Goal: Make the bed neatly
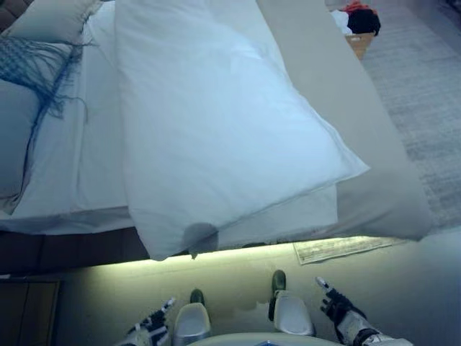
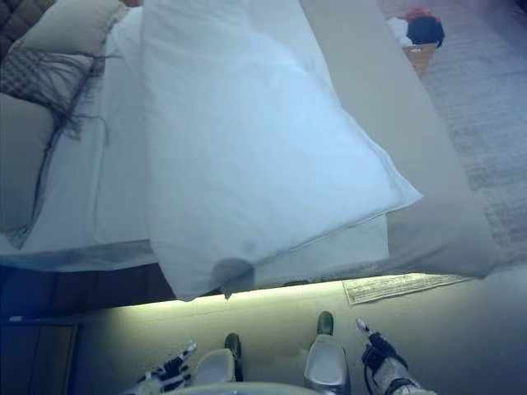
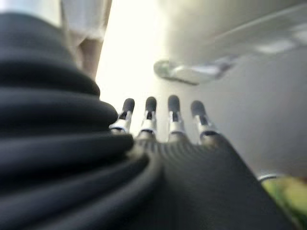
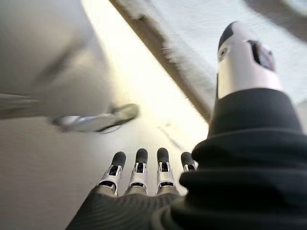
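A white duvet lies folded back in a thick layer across the bed, its near corner hanging over the bed's edge. The white sheet shows bare to its left, a beige cover to its right. Pillows and a fringed throw lie at the head, far left. My left hand and right hand hang beside my legs, clear of the bed, fingers straight and empty. Each shows in its wrist view, the left hand and the right hand.
A basket with red, white and dark clothes stands on the grey carpet at the far right. A pale rug's edge lies by the bed's lit base. A wooden piece of furniture stands at the lower left.
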`<state>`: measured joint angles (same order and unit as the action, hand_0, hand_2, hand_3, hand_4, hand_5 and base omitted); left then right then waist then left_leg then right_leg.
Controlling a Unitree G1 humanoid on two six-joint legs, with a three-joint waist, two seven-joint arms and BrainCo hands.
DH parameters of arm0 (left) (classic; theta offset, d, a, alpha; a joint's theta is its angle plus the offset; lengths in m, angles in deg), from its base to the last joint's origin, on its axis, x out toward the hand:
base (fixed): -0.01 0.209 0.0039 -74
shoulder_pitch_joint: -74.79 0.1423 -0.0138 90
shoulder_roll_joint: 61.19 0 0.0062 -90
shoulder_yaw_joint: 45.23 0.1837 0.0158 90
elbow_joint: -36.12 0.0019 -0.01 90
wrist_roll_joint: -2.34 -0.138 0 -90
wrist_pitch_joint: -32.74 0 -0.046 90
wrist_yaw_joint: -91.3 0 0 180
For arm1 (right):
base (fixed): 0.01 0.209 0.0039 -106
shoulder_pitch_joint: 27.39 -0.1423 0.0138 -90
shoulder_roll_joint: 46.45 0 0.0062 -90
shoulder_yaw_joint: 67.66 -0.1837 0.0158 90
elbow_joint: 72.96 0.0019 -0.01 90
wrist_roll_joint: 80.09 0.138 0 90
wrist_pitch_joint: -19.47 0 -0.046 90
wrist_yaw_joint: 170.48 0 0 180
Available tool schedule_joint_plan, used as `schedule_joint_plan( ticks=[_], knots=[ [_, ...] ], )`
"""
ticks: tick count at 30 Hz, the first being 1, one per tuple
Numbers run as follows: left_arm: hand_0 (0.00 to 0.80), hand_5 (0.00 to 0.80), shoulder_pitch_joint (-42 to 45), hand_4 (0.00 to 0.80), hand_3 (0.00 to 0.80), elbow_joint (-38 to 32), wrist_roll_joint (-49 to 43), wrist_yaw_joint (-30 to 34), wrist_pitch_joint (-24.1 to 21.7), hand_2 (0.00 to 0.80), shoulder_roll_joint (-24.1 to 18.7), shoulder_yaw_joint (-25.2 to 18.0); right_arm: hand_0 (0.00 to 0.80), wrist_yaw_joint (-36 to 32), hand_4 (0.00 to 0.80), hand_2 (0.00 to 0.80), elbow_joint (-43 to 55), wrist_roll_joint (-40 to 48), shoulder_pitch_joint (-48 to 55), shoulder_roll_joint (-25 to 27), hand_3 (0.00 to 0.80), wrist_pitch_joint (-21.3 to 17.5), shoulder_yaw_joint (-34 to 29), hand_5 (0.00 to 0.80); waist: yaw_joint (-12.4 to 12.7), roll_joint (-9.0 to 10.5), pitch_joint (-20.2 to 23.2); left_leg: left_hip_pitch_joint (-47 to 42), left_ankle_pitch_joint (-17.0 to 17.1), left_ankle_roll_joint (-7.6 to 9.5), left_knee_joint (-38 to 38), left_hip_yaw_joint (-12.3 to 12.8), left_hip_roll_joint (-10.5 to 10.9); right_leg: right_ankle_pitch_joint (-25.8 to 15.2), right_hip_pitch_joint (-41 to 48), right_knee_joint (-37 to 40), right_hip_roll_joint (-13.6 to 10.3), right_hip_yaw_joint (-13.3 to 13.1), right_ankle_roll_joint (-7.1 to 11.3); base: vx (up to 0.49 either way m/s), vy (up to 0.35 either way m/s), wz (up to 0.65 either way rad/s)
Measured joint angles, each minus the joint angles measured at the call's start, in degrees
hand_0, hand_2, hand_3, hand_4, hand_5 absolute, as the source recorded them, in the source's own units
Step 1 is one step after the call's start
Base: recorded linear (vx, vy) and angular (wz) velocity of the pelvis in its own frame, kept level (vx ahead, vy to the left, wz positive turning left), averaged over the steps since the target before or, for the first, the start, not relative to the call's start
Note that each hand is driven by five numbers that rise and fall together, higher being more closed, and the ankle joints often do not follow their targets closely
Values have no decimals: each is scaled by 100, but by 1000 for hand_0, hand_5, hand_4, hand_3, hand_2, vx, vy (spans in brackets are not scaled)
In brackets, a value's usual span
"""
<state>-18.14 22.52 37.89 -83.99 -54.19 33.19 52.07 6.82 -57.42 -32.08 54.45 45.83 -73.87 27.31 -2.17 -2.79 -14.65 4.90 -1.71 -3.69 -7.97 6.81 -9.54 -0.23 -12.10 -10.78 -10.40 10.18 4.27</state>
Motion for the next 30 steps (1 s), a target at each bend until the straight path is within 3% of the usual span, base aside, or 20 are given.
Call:
schedule_joint_plan(
  ticks=[2, 3, 7, 11, 17, 22, 30],
  knots=[
    [0, 0, -131, 0, 0, -58, -2, 35, -20, 0, -16, 82, 0, -69, 0, 0, 56, 216, -191, 162, 0, -75, -11, 0, 12, -94, -56, 143, 41, -12, 224, 49, -44, 58, -172, -224, -42, 173, 11, -86, -43, 47],
    [0, 0, -233, 0, 0, -79, -4, 45, -43, 0, -42, 182, 0, -101, 0, 0, 73, 337, -204, 178, 0, -112, -14, 0, -18, -50, -108, 191, 77, -36, 258, 47, -10, 117, -303, -339, -110, 195, 18, -28, -9, 41],
    [0, 0, -642, 0, 0, -215, 10, 113, -249, 0, -78, 498, 0, -331, 0, 0, 233, 1087, -617, 201, 0, -169, -132, 0, -4, -88, -405, 581, 223, -199, 268, -130, 185, 277, -664, -766, -385, 196, 132, -67, 21, 44],
    [0, 0, -881, 0, 0, -290, 24, 156, -349, 0, -215, 501, 0, -261, 0, 0, 230, 1306, -1379, 334, 0, -177, -212, 0, 139, -172, -803, 919, 247, -252, 38, -239, 365, 384, -971, -1086, -596, 145, 218, -63, -17, 28],
    [0, 0, -1271, 0, 0, -461, 412, 190, -405, 0, -369, 507, 0, -104, 0, 0, 190, 1419, -2612, 1267, 0, -137, -233, 0, 489, -368, -1307, 1683, 247, -287, -453, -448, 542, 445, -1572, -1480, -806, 138, 244, -38, 19, 22],
    [0, 0, -1264, 0, 0, -760, 601, 195, -404, 0, -514, 621, 0, -131, 0, 0, 181, 1589, -3339, 2067, 0, 41, -256, 0, 791, -412, -1431, 2444, 198, -257, -981, -607, 617, 617, -2185, -2021, -943, 145, 199, -29, -21, 26],
    [0, 0, -666, 0, 0, -1221, 864, 355, -422, 0, -690, 615, 0, -307, 0, 0, 70, 1667, -4169, 2626, 0, 179, -199, 0, 992, -467, -1493, 3341, -20, -318, -1853, -699, 582, 910, -3056, -2803, -998, -2, 57, 26, 5, 4]
  ],
)
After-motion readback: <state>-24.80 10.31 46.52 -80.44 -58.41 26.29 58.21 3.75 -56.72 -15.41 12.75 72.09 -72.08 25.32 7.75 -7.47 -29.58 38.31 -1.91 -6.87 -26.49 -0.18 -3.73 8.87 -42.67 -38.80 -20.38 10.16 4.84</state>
